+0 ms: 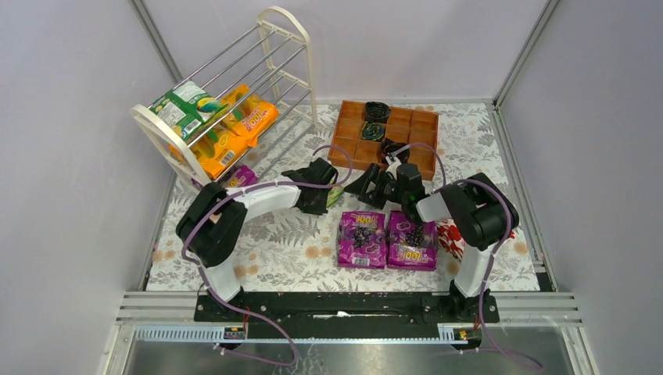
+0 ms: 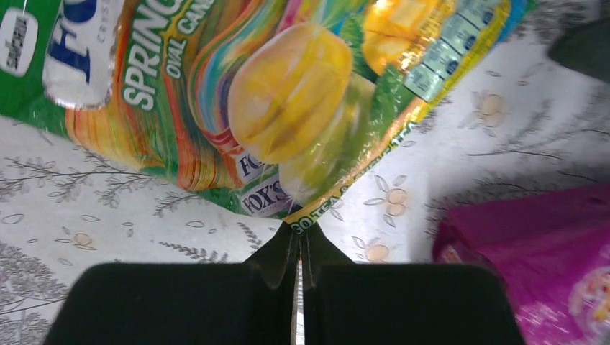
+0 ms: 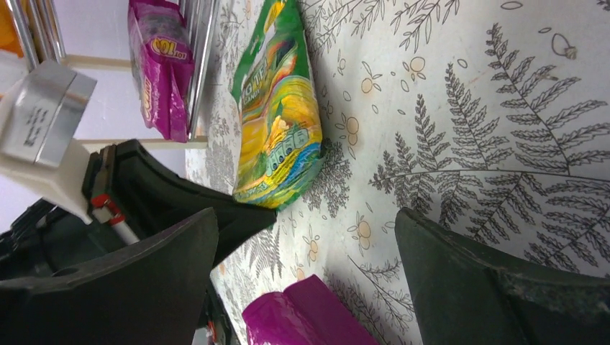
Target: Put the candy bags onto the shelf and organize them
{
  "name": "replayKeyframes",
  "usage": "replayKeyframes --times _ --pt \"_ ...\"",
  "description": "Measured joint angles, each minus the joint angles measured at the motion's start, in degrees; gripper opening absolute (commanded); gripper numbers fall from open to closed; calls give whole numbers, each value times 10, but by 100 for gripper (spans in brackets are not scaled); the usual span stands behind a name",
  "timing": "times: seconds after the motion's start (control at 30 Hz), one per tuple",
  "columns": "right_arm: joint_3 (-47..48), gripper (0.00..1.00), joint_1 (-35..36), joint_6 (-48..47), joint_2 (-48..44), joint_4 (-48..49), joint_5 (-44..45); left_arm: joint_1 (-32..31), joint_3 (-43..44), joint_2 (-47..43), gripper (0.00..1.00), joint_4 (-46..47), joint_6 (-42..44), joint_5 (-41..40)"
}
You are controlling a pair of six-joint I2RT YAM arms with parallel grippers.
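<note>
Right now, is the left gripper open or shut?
Shut. In the left wrist view, the left gripper is pinched tight on the edge seam of the green candy bag, with no gap showing.

The green candy bag is cut off at the top edge in the left wrist view. From above, the left gripper hides most of it.

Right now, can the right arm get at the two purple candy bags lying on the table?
Probably yes. The right gripper is open and empty, and both purple bags lie flat and uncovered close by, toward its base. The left gripper, pinching the green bag, sits off to the side.
</note>
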Motion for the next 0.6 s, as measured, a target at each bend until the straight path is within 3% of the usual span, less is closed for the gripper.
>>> replayKeyframes --times 0.23,0.4,0.6 --pt "26 100 15 94 39 35 10 0 1 -27 0 21 -27 62" --pt "65 99 54 139 55 8 45 0 2 -32 0 33 -37 100" --pt "83 84 89 174 59 -13 76 0 2 -42 0 48 -41 130"
